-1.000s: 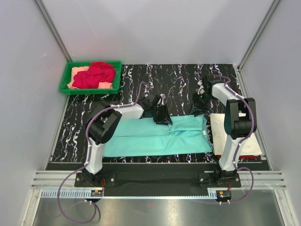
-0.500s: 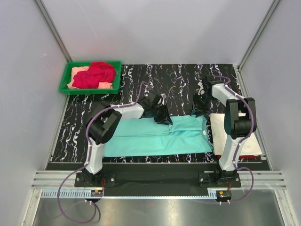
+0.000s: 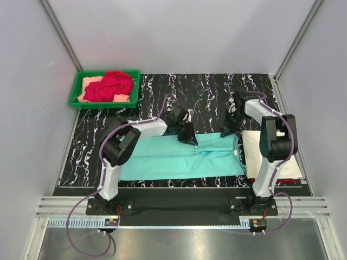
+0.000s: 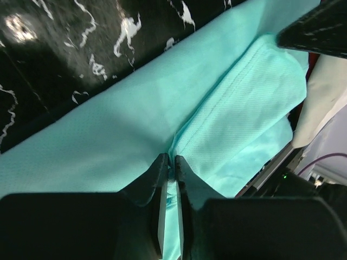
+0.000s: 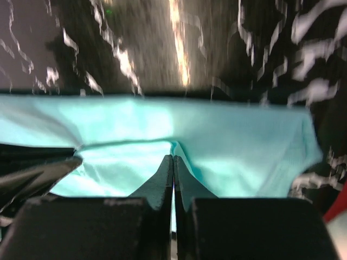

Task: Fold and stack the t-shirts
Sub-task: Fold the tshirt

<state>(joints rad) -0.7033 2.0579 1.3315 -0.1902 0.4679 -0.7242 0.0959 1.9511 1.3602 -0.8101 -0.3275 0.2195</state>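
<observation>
A mint-teal t-shirt (image 3: 179, 160) lies spread lengthwise across the near part of the black marbled table, partly folded. My left gripper (image 3: 188, 140) is near its middle, in from its far edge. In the left wrist view the gripper (image 4: 173, 158) is shut on a puckered ridge of the teal cloth (image 4: 108, 135). My right gripper (image 3: 226, 132) is at the shirt's far right corner. In the right wrist view it (image 5: 173, 157) is shut on a raised fold of the cloth (image 5: 244, 146). A red t-shirt (image 3: 111, 84) and a peach one (image 3: 88, 86) lie bunched in the tray.
The green tray (image 3: 103, 104) stands at the far left of the table. A folded cream-white t-shirt (image 3: 251, 153) lies at the right under my right arm, with a red edge (image 3: 274, 176) showing beneath it. Grey walls close in the table on three sides.
Both grippers have shut on a raised fold of the teal shirt. The right gripper has dropped slightly onto the corner. The shirt has hardly moved.
</observation>
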